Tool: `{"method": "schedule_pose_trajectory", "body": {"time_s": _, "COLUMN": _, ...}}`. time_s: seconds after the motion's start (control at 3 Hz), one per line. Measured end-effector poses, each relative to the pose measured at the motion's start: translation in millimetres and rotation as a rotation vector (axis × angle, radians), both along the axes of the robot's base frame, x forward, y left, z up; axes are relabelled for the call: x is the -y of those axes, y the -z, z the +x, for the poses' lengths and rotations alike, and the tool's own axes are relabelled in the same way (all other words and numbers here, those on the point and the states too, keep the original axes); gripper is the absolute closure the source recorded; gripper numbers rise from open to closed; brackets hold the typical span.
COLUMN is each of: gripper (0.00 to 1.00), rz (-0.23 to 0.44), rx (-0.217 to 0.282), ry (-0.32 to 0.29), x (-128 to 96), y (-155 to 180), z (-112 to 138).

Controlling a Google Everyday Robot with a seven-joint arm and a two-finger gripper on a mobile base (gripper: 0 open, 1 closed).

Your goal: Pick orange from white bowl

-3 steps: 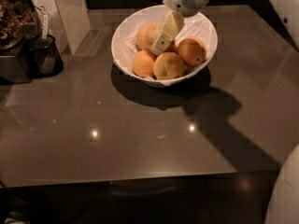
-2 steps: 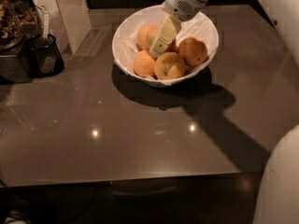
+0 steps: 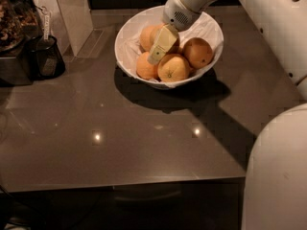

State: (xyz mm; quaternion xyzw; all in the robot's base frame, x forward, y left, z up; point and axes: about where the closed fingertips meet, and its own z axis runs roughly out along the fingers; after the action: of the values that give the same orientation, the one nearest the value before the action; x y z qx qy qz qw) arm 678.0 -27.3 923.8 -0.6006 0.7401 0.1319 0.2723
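Then, gripper (image 3: 157, 54): reached steeply down into the white bowl (image 3: 125, 42), its tip low among the fruit.
jaws: whether they stood wide, narrow or closed on anything could not be told.
orange (image 3: 145, 36): lay in the bowl, just left of and behind the jaws, its right side hidden by them; contact could not be judged.
stem-dot orange (image 3: 173, 68): lay right below the jaws, at the bowl's near wall.
deep-orange fruit (image 3: 197, 52): lay to the right of the jaws, beside the stem-dot orange.
fourth fruit (image 3: 145, 66): lay below and left of the jaws.
paper lining (image 3: 207, 28): showed white to the right of the jaws.
bench (image 3: 144, 147): dark and glossy, carried the bowl.
dark cup (image 3: 45, 59): stood well left of the jaws.
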Motion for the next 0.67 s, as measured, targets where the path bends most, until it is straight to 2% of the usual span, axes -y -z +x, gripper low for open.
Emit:
{"method": "schedule_pose_trajectory", "body": {"time_s": 0.33, "gripper": 0.19, "rz": 0.0, "rx": 0.0, "ry": 0.0, "x": 0.0, "y": 0.0, "z": 0.0}}
{"method": "schedule_pose_trajectory", "body": {"time_s": 0.67, "gripper": 0.42, "rz": 0.0, "rx": 0.0, "ry": 0.0, "x": -0.1, "y": 0.1, "z": 0.0}}
